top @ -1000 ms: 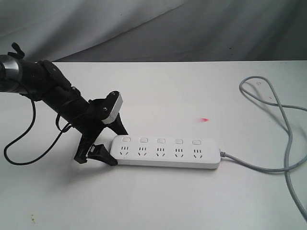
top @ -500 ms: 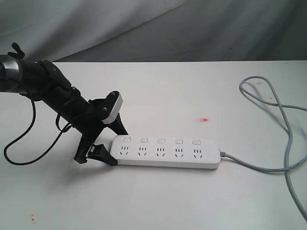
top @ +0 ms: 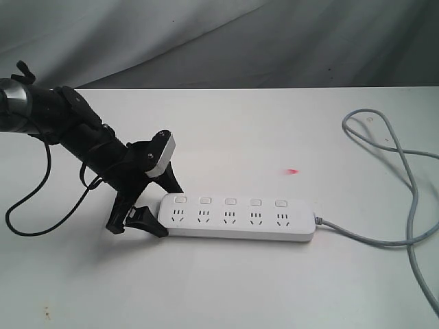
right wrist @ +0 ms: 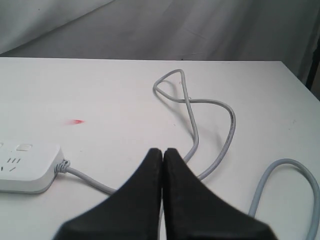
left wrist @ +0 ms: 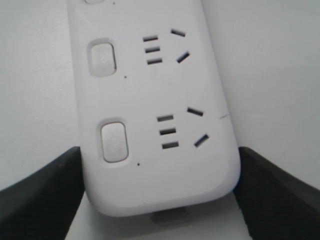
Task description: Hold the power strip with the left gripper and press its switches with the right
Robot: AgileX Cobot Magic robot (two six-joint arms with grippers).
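The white power strip (top: 236,228) lies flat on the white table, its five switches (top: 230,201) in a row above the sockets. My left gripper (top: 168,211) straddles the strip's left end, one black finger against each long side. In the left wrist view the power strip (left wrist: 150,90) fills the gap of the left gripper (left wrist: 160,165), and two switches (left wrist: 114,141) show. My right gripper (right wrist: 162,152) is shut and empty, hovering over the table by the grey cord (right wrist: 192,125), apart from the power strip (right wrist: 27,167). It is out of the exterior view.
The grey cord (top: 411,192) loops over the table's right side to its front right edge. A small red spot (top: 293,171) marks the table behind the strip. A black cable (top: 27,205) hangs from the left arm. Grey cloth (top: 219,41) hangs behind the table.
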